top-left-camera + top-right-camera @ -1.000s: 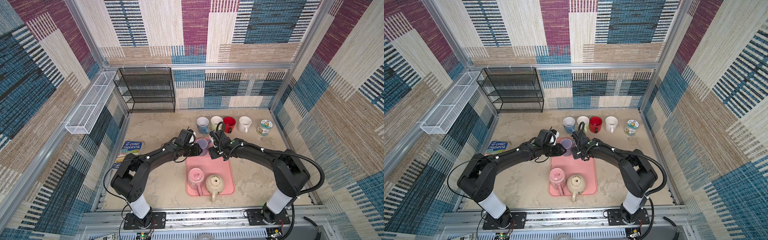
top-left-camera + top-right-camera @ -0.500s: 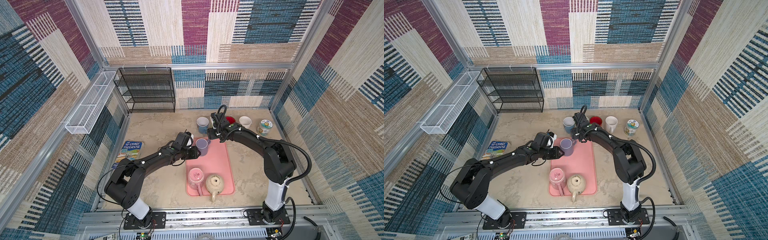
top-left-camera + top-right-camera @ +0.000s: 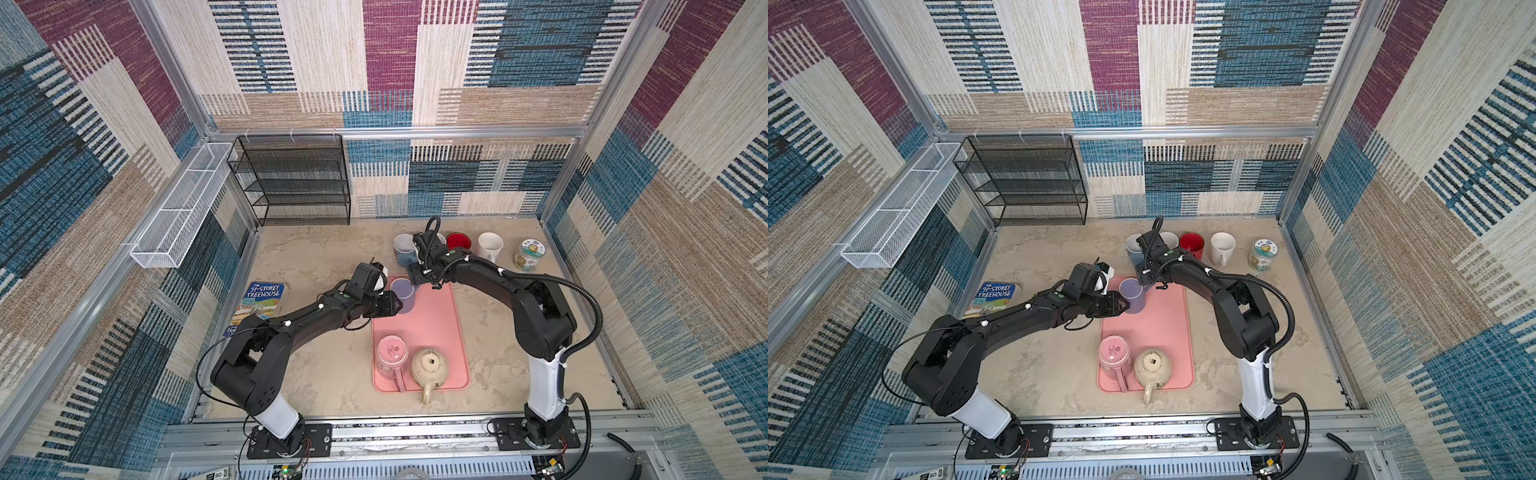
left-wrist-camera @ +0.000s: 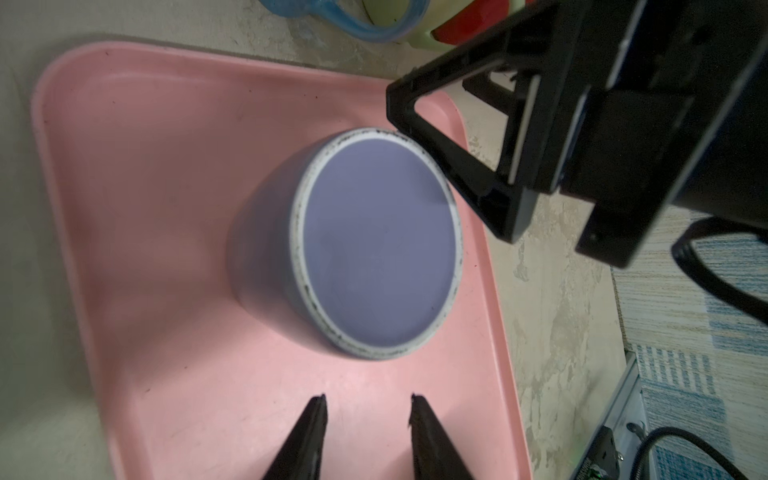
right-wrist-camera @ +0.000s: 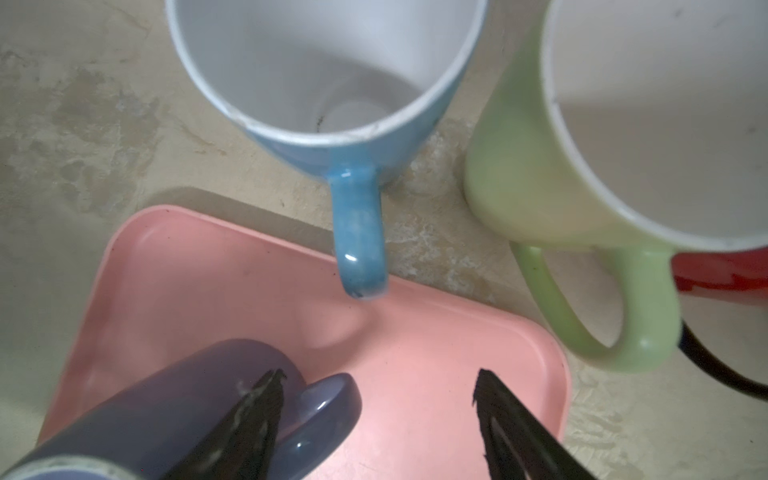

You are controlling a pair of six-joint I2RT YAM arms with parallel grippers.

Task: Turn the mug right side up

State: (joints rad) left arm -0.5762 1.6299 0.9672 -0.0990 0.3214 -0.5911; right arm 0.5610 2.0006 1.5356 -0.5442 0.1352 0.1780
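In both top views the only writing that can be read is on the book at 9 o'clock on the surface: "THE 91-STOREY TREEHOUSE". Its near end is hidden under the left arm. The label on the tin at 2 o'clock is too small to read.

The pink tray holds three things, all base up:
- The purple mug is in the tray's 11 o'clock corner.
- A pink mug and a beige mug are at its 6 o'clock end.

A blue mug, a red mug and a white mug stand upright in a row at 12 o'clock, and the right arm covers part of that row. The left pincer is at the purple mug's 8 o'clock side. The right pincer is at its 1 o'clock side.

In the left wrist view the purple mug shows its flat base ringed in white. The left pincer is narrowly spread, empty and short of the mug. One finger of the right pincer is at the base's edge.

In the right wrist view the right pincer is spread wide, pinching nothing. The purple mug's handle lies between its fingers, and the mug is cut off by the frame. The blue mug and a green mug are empty.
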